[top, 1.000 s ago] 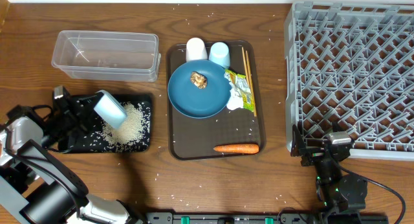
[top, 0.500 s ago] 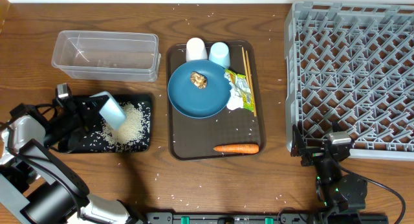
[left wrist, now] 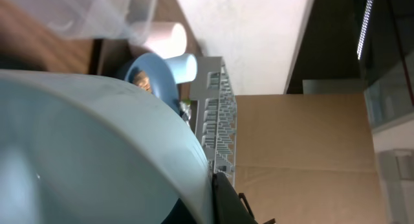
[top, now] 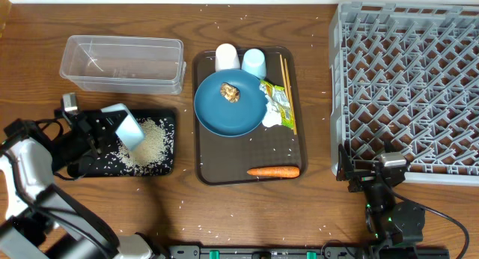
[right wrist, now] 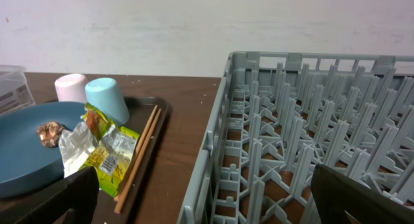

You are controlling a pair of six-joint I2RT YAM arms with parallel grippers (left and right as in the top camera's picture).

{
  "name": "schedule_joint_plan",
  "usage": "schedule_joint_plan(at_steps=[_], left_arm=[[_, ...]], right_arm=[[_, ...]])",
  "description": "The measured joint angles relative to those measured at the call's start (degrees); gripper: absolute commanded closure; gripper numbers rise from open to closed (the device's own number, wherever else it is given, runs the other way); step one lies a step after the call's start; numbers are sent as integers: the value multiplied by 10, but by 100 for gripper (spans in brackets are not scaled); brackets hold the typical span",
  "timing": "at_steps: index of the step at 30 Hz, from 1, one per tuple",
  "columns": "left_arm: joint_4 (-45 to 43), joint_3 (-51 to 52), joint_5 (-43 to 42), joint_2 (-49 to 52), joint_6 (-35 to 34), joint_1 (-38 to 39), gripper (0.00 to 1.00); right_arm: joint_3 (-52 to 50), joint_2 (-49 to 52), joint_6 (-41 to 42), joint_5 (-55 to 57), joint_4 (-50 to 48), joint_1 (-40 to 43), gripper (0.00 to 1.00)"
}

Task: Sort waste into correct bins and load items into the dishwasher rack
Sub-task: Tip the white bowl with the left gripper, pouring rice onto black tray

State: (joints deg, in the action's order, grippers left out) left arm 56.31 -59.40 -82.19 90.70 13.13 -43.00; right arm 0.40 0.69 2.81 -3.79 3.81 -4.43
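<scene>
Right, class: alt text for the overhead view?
Left gripper holds a tilted light-blue bowl over a black tray of rice. The brown tray carries a blue plate, two cups, chopsticks, wrapper and carrot. Grey rack at right.

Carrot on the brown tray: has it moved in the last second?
No. The carrot lies at the same spot along the brown tray's near edge.

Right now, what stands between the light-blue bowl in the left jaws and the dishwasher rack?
The dark brown serving tray, carrying the blue plate, white cup and light-blue cup, lies between the light-blue bowl and the dishwasher rack.
</scene>
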Motion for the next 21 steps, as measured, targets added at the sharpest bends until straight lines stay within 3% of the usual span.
schedule_joint_plan(at_steps=[6, 14, 18, 21], left_arm=[[-27, 0, -45, -6, -32, 4, 94], [15, 0, -46, -21, -41, 27, 94], [18, 0, 24, -78, -46, 59, 94], [18, 0, 148, -139, -73, 93, 94]], right_arm=[[0, 0, 0, 0, 0, 0, 1], [0, 0, 0, 0, 0, 0, 1], [0, 0, 0, 0, 0, 0, 1], [0, 0, 0, 0, 0, 0, 1]])
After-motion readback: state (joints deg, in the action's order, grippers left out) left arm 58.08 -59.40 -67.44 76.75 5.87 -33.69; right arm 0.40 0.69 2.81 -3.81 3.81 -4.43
